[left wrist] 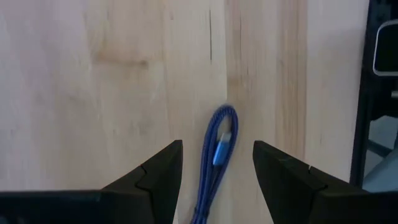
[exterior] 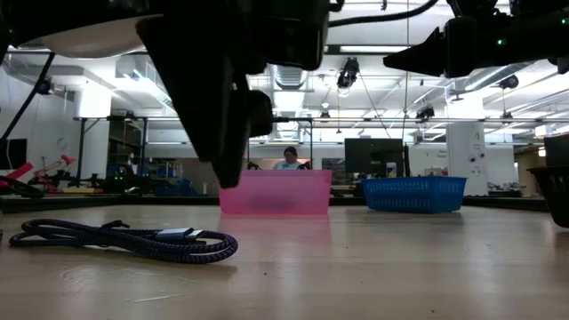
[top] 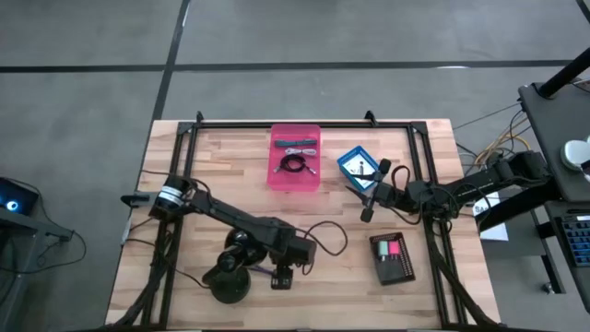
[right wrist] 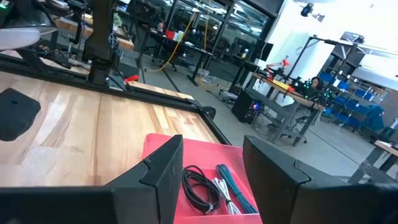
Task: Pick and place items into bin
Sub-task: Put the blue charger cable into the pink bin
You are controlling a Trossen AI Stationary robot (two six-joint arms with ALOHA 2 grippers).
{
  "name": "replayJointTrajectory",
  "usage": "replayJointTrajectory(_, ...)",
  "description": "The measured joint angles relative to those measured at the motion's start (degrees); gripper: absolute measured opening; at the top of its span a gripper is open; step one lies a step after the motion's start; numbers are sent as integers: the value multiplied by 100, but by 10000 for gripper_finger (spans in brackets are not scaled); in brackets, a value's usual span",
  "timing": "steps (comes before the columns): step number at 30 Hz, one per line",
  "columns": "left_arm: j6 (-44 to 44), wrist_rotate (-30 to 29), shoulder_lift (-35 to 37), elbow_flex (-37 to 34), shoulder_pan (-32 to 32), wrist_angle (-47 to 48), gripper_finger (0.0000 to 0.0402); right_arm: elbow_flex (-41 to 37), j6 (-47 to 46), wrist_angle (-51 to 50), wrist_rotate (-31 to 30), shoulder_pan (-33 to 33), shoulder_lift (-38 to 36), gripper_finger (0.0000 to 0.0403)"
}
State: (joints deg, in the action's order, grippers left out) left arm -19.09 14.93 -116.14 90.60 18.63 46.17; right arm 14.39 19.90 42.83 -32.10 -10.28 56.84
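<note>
A blue-purple braided cable point(left wrist: 219, 148) lies slack on the wood table; in the low view its loop point(exterior: 133, 240) rests flat near the table's near edge. My left gripper point(left wrist: 217, 146) is open, hovering above it with one finger on either side of the cable's looped end, touching nothing. The high view places this gripper point(top: 283, 274) beside the large black object point(top: 230, 269). The pink bin point(top: 295, 180) holds a black coiled cable point(right wrist: 198, 185) and a bundled teal cable point(right wrist: 235, 186). My right gripper point(top: 373, 192) is open, right of the pink bin, facing it.
A blue basket point(top: 358, 166) stands just right of the pink bin, under my right arm's reach. A black case point(top: 392, 258) with pink and green pieces sits near the table's right near corner. The black frame rails point(top: 295, 123) run along the table's edges.
</note>
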Motion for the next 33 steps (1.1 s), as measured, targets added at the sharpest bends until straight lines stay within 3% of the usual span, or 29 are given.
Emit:
replayJointTrajectory(6, -9, -28, 1, -220, 4, -462, 180, -4, 10, -53, 1, 0, 0, 155)
replayJointTrajectory(25, -168, 312, -211, -697, 98, -637, 180, -9, 19, -111, 7, 5, -5, 155)
replayJointTrajectory(33, -169, 102, -235, -718, 106, -667, 180, -9, 20, -208, 0, 22, -7, 155)
